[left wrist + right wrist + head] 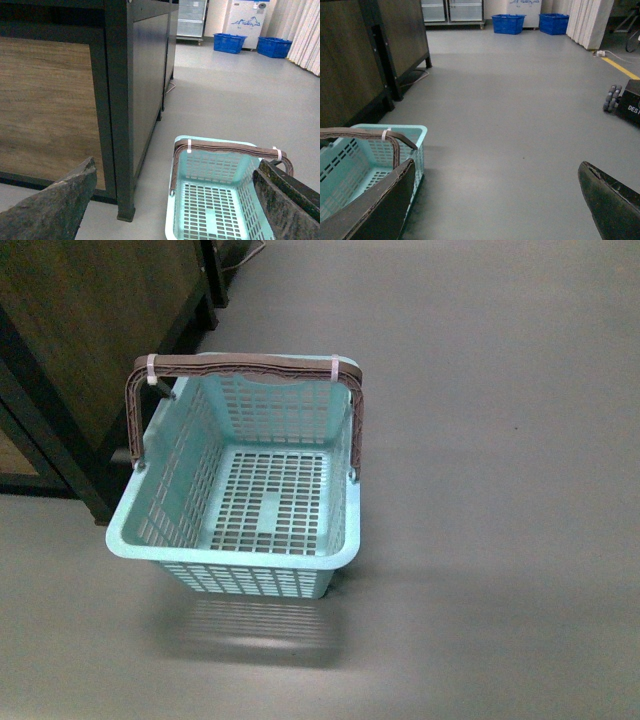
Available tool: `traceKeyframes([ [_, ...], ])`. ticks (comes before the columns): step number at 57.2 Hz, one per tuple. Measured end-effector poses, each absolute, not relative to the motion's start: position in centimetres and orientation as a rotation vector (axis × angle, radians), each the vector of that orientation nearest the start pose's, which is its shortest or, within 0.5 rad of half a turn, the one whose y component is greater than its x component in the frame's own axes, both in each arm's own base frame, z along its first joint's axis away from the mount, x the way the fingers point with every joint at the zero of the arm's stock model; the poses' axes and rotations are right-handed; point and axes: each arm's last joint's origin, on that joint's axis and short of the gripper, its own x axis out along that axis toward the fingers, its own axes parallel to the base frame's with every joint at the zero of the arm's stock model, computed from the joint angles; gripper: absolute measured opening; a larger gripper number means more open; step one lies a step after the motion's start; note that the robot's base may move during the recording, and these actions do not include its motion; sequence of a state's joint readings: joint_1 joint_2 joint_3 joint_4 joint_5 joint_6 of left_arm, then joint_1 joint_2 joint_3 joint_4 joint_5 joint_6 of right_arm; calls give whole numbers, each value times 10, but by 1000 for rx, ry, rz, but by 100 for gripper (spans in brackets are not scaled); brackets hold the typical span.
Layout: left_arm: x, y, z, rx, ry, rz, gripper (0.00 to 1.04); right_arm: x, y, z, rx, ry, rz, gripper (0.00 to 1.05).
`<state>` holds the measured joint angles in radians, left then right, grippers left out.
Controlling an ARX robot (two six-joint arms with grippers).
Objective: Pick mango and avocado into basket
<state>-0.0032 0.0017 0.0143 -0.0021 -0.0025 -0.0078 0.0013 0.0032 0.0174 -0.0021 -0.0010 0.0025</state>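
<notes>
Basket (128, 543) empty; mango, avocado out of view. Left gripper (175, 177) faces it, right gripper (497, 172) points past; both spread, empty.

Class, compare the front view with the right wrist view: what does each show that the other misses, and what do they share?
Front view only: the basket's whole slotted bottom, bare, and both white ties. Right wrist view only: the right hand, open and holding nothing, two blue crates, a yellow floor line. Shared: the basket, the dark cabinet, the grey floor. Neither shows mango or avocado.
</notes>
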Motion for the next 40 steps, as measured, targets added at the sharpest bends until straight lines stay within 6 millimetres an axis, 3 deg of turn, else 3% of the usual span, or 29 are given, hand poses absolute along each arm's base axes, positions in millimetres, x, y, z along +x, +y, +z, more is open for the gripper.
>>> traceKeyframes([
  [23,97,0,167,-21,7,15,96,97,0,169,2,-12,2,96],
  [27,102,-1,166,-192,202,146,96,97,0,169,2,-12,1,96],
  [31,116,-3,164,-357,292,201,96,97,0,169,2,-12,2,96],
  [40,166,-10,159,-790,331,249,96,97,0,169,2,-12,2,96],
])
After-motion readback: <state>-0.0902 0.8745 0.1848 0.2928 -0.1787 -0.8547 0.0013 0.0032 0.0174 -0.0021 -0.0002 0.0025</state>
